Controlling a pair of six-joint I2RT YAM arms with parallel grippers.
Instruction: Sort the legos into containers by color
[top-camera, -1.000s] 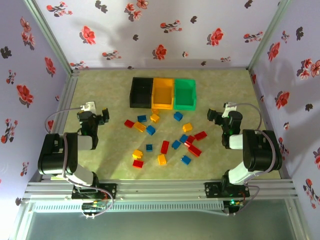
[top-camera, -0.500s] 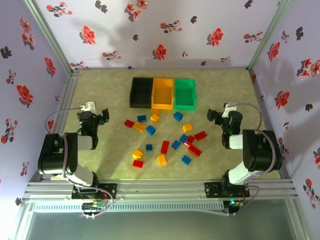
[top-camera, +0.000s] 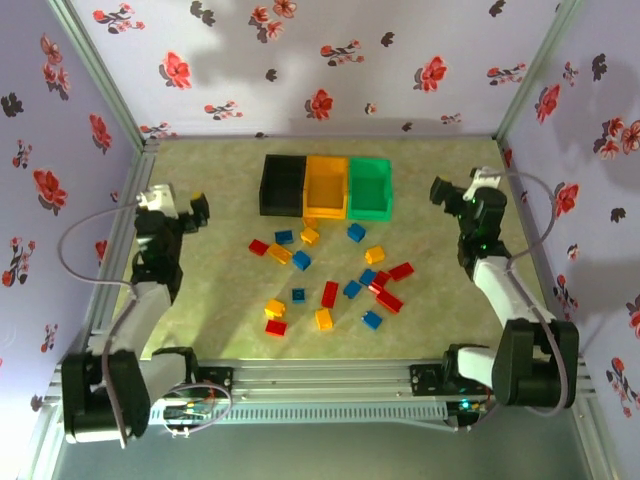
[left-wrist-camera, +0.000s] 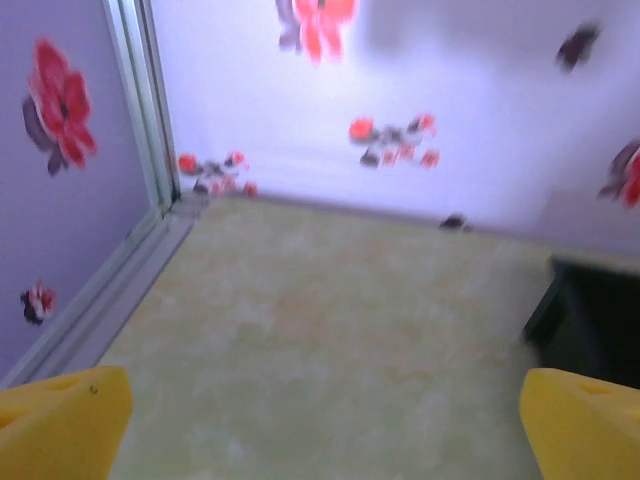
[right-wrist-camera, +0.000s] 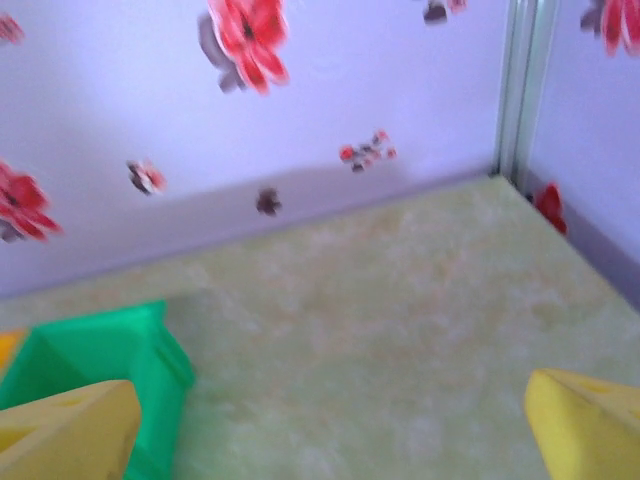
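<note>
Legos (top-camera: 330, 293) between left claw (top-camera: 196, 210) and right claw (top-camera: 446, 190), well apart from both.

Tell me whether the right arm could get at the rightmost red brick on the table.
Probably yes: the right gripper is open and empty, and bare table separates it from that red brick, with the green bin off to one side.

Three bins (top-camera: 326, 211). Red bricks (top-camera: 330, 294): six. Blue bricks (top-camera: 356, 232): seven. Yellow-orange bricks (top-camera: 374, 254): about six.
</note>
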